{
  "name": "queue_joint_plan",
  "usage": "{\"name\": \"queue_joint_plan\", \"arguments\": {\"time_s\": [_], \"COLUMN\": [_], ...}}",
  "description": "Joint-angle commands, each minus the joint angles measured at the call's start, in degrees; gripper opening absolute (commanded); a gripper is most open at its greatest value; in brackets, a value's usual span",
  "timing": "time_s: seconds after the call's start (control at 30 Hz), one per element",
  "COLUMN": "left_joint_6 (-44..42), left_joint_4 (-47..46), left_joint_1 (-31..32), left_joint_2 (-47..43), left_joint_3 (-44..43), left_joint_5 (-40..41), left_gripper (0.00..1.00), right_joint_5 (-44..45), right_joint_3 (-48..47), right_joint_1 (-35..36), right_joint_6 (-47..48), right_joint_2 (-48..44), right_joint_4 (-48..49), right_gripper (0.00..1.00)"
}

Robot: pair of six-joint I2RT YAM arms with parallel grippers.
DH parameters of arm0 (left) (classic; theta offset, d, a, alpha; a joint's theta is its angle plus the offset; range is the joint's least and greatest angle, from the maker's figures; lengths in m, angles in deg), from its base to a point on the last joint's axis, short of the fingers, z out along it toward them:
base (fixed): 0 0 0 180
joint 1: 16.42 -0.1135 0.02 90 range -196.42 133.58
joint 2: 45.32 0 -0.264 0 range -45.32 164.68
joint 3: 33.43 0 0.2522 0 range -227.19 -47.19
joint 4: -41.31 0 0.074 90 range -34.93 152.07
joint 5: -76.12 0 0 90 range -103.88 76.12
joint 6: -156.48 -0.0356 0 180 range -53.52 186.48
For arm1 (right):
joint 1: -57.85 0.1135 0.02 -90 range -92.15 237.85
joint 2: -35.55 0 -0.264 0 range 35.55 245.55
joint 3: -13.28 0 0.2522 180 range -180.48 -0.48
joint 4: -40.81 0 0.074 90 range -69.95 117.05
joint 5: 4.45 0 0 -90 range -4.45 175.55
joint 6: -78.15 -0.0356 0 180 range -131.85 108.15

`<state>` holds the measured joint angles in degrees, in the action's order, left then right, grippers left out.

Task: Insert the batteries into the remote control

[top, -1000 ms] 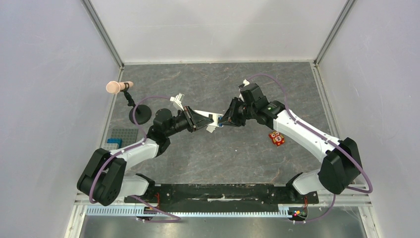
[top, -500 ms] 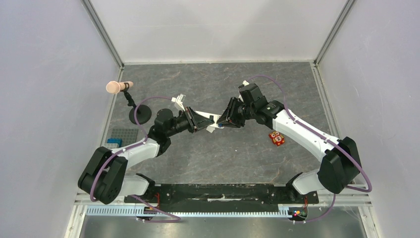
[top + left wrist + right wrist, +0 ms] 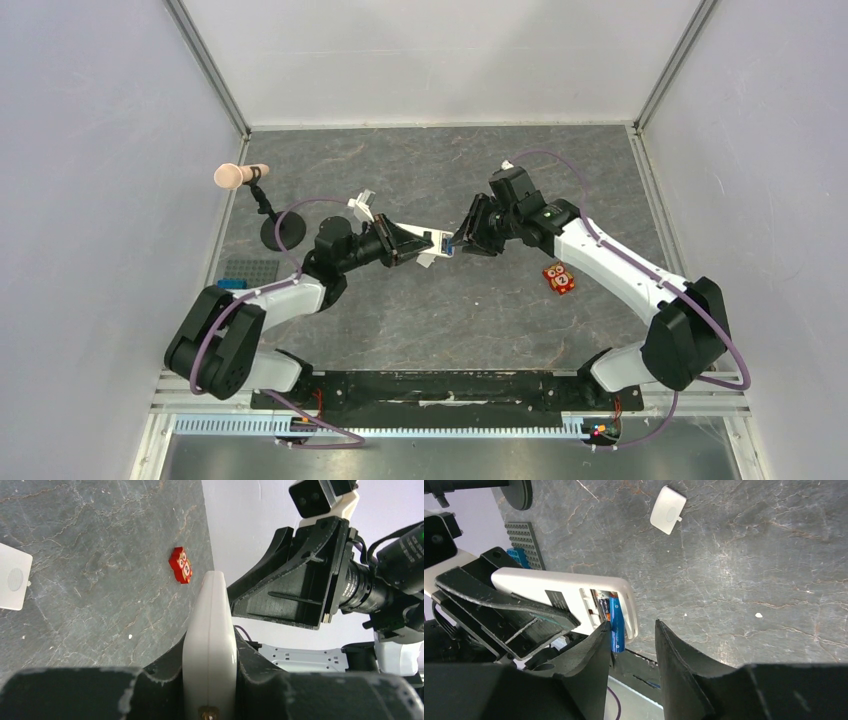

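Note:
My left gripper [image 3: 405, 243] is shut on the white remote control [image 3: 425, 240] and holds it above the table, back side up. In the left wrist view the remote [image 3: 210, 625] stands edge-on between the fingers. In the right wrist view the remote [image 3: 539, 587] has its battery bay open. A dark battery [image 3: 602, 606] lies in the bay. The blue battery [image 3: 616, 625] sits beside it, its end sticking out past the remote's edge. My right gripper [image 3: 631, 625] is open and empty, its left finger touching the blue battery. From above, the right gripper [image 3: 462, 243] faces the remote's end.
The small white cover piece [image 3: 667, 509] lies on the table below the remote. An orange owl-faced square [image 3: 558, 279] lies to the right. A stand with a pink-tipped rod [image 3: 240, 176] and a grey studded plate [image 3: 245, 270] with a blue brick [image 3: 232, 285] are at the left.
My right gripper has drawn back a little to the right from the remote's end, and the blue battery now shows between them. The left arm has edged right with the remote.

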<state>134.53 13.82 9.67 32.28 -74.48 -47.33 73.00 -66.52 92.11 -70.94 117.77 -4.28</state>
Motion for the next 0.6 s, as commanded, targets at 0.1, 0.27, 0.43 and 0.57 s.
{"name": "queue_joint_plan", "arguments": {"time_s": [0.1,0.27,0.43,0.57], "left_joint_6": [6.19,9.59,13.75,17.66], "left_joint_4": [-5.4,-5.75,-5.77,-5.95], "left_joint_1": [-0.66,-0.77,-1.03,-1.04], "left_joint_2": [2.57,3.28,2.45,1.35], "left_joint_3": [-3.08,-3.21,-3.04,-2.78], "left_joint_5": [-2.51,-2.71,-3.05,-3.55], "left_gripper": [0.02,0.02,0.02,0.02], "right_joint_5": [1.7,1.45,-2.92,-7.3], "right_joint_3": [-3.42,-0.72,5.48,11.78], "right_joint_1": [-0.17,-0.24,-0.38,-0.42], "right_joint_6": [1.74,5.81,11.59,13.02], "right_joint_2": [-3.46,-7.13,-11.52,-15.82], "right_joint_4": [1.8,7.91,16.22,24.47], "right_gripper": [0.53,0.68,0.7,0.75]}}
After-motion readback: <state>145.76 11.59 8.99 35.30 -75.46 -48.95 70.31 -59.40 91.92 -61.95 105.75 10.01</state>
